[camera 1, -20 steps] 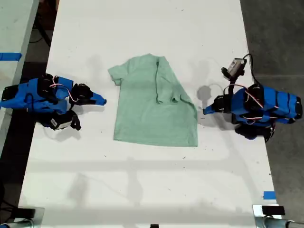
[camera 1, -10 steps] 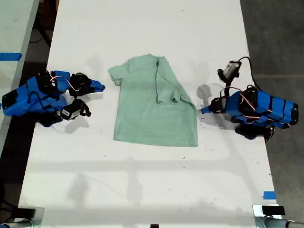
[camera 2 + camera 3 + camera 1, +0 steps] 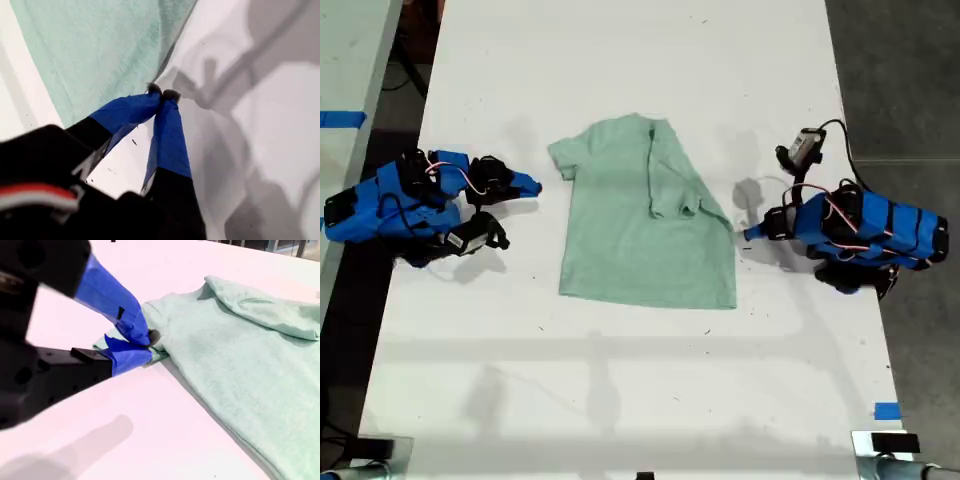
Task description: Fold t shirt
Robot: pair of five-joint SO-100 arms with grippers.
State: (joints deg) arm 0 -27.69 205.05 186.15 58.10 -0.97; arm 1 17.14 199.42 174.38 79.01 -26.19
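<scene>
The pale mint t shirt [image 3: 640, 230] lies flat mid-table, with the sleeve [image 3: 672, 185] on the exterior view's right folded over its body. My first gripper [image 3: 750, 234] sits just off the shirt's edge on the exterior view's right. Its blue jaws [image 3: 162, 94] are shut and hold nothing, beside the shirt [image 3: 100, 50]. My second gripper [image 3: 533, 184] rests on the exterior view's left, a little short of the spread sleeve [image 3: 560, 156]. In the second wrist view it [image 3: 149, 342] is shut in front of that sleeve, with the shirt [image 3: 240, 355] beyond.
The white table [image 3: 620, 380] runs the length of the exterior view. Dark floor [image 3: 900, 80] lies past its edge on that view's right. Blue tape [image 3: 886, 411] marks the near corner there. Another table [image 3: 345, 70] stands at the view's left.
The second gripper has swung its tip toward the far side, closer to the spread sleeve. The first arm has shifted slightly, with its tip still by the shirt's edge. The shirt has not moved.
</scene>
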